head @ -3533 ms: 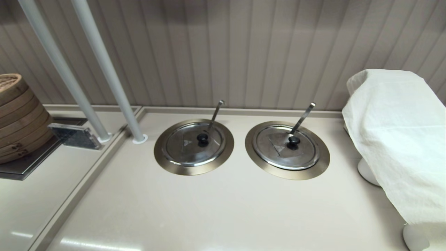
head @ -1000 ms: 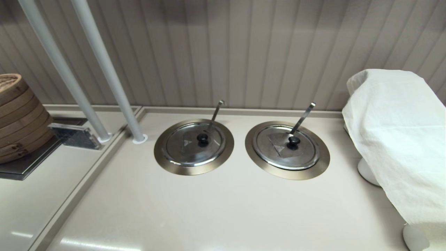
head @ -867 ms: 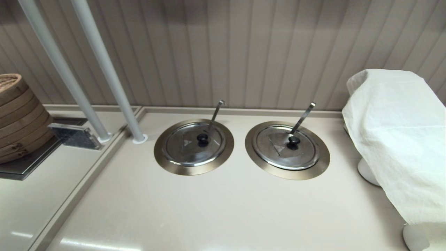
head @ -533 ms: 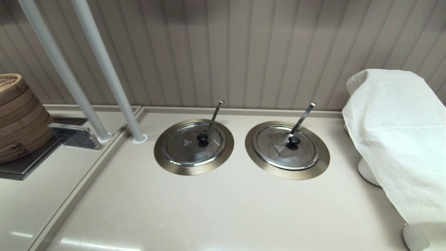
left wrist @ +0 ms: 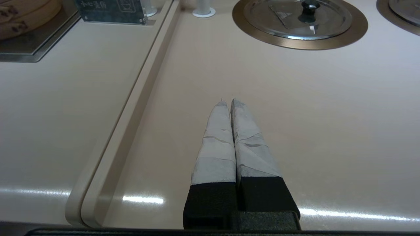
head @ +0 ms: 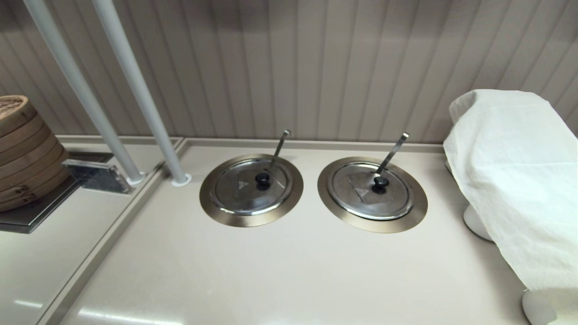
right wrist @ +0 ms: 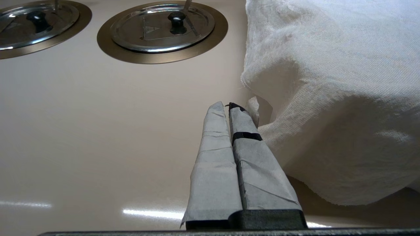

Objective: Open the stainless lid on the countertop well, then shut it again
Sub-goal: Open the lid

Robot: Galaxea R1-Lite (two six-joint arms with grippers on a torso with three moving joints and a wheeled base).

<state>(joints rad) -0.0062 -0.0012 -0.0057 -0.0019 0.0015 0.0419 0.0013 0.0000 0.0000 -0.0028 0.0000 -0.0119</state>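
Stainless lid (head: 251,186), round, shiny, flat in bronze-flanged countertop well (head: 226,217)

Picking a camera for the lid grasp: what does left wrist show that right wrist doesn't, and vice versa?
Left wrist only: the shut left gripper over the beige counter, the raised counter divider, the dark sign plate, the white post base and an edge of the stacked bamboo steamers.

Right wrist only: the shut right gripper beside the draped white cloth, plus the whole twin lid with the larger triangle.

Both: the round shiny stainless lid with black knob in its bronze-ringed countertop well, closed.
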